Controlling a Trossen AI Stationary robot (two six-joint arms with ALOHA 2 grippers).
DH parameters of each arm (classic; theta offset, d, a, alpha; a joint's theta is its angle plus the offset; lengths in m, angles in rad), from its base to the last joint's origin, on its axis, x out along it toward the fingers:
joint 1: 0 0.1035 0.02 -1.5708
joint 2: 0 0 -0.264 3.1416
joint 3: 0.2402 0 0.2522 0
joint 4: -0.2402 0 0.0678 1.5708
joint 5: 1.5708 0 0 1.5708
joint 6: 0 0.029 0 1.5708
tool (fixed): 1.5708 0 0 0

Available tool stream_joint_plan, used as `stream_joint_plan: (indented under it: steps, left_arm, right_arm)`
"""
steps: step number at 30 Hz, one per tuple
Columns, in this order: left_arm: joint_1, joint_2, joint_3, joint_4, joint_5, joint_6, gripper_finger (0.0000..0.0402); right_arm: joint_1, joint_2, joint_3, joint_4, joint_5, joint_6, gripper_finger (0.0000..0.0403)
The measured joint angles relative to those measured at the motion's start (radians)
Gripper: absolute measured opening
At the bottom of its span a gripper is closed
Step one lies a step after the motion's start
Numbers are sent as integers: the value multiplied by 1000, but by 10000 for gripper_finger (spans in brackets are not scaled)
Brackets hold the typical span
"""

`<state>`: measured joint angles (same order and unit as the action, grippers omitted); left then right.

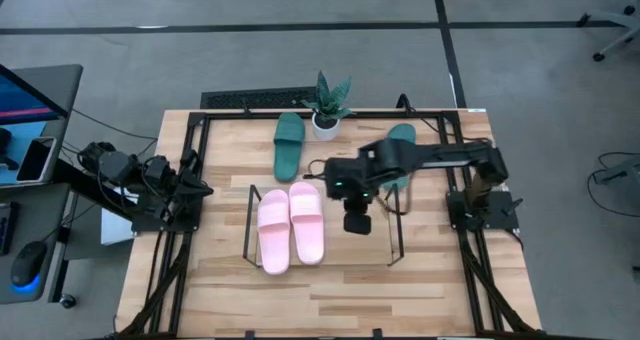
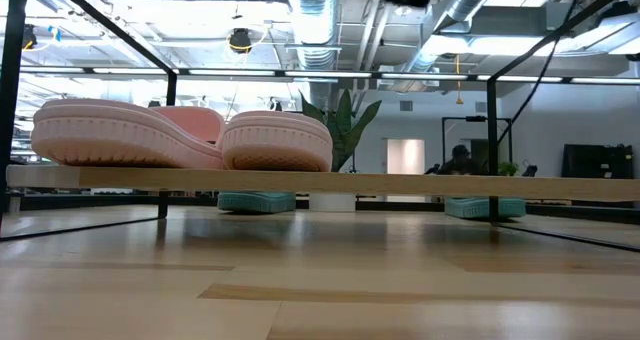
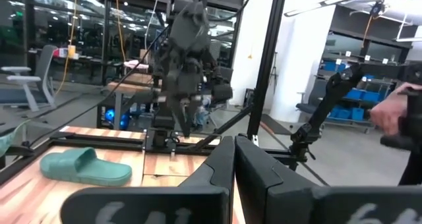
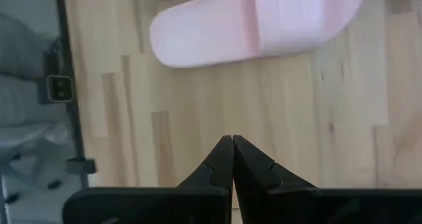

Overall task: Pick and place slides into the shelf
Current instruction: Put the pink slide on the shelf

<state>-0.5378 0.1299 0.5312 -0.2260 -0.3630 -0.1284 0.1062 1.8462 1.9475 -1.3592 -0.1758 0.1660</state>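
Note:
Two pale pink slides [image 1: 274,232] [image 1: 306,221] lie side by side, soles down, on the left half of the black wire shelf [image 1: 396,230]; in the low view they sit on its raised deck [image 2: 450,184]. One dark green slide [image 1: 289,145] lies on the table beyond the shelf. A second green slide [image 1: 402,138] lies at the far right, partly under my right arm. My right gripper [image 1: 357,223] hangs shut, pointing down over the shelf's bare right half, beside the right pink slide [image 4: 257,26]. My left gripper [image 1: 204,190] is shut at the table's left edge.
A small potted plant [image 1: 328,108] stands at the far edge between the green slides. A black metal frame [image 1: 190,150] edges the table. A person's hand [image 3: 390,112] shows in the room beyond the table. Bare wood lies between the shelf and the near edge [image 1: 320,295].

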Motion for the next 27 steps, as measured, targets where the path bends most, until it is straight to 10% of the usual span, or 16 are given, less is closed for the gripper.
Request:
stream_joint_plan:
  steps: [27]
  left_arm:
    - [0,0,0,-3,-13,-1,0]
  right_arm:
    - [-60,205,-1,53,70,-197,0]
